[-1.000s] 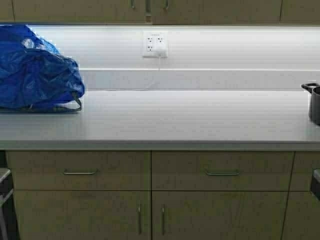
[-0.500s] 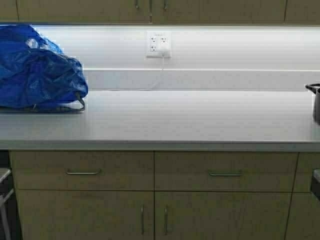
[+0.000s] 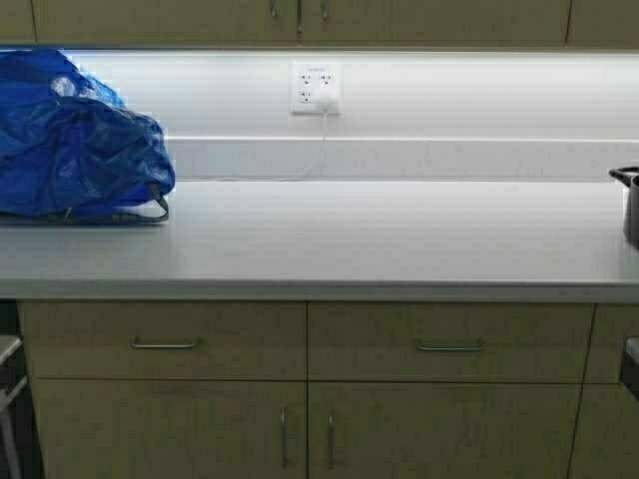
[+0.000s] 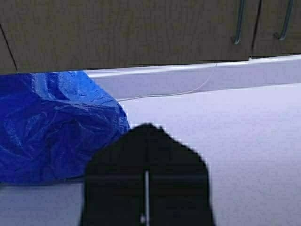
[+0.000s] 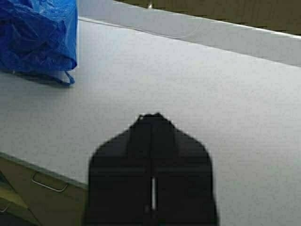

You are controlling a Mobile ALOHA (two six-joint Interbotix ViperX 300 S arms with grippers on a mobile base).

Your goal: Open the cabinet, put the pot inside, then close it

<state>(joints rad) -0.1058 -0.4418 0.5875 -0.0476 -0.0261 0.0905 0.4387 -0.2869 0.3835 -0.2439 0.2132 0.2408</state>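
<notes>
The cabinet (image 3: 150,20) hangs above the counter; only its lower edge shows in the high view, with both doors closed and the tips of two metal handles (image 3: 298,10). The left wrist view shows its doors (image 4: 117,33) and handles (image 4: 240,21) more fully. A dark pot (image 3: 629,205) with a black loop handle stands on the counter, cut off by the right edge of the high view. My left gripper (image 4: 147,127) is shut and empty near the blue bag. My right gripper (image 5: 151,117) is shut and empty over the counter. Only a bit of each arm shows at the lower side edges of the high view.
A crumpled blue bag (image 3: 75,140) lies at the counter's left end. A white wall outlet (image 3: 315,88) has a cord running down to the grey counter (image 3: 349,230). Base cabinets with drawers (image 3: 160,344) stand below the counter.
The whole scene shifted slightly to the right over the first half second, so the robot has moved a little left. Since then it has hardly moved. Both grippers stay shut.
</notes>
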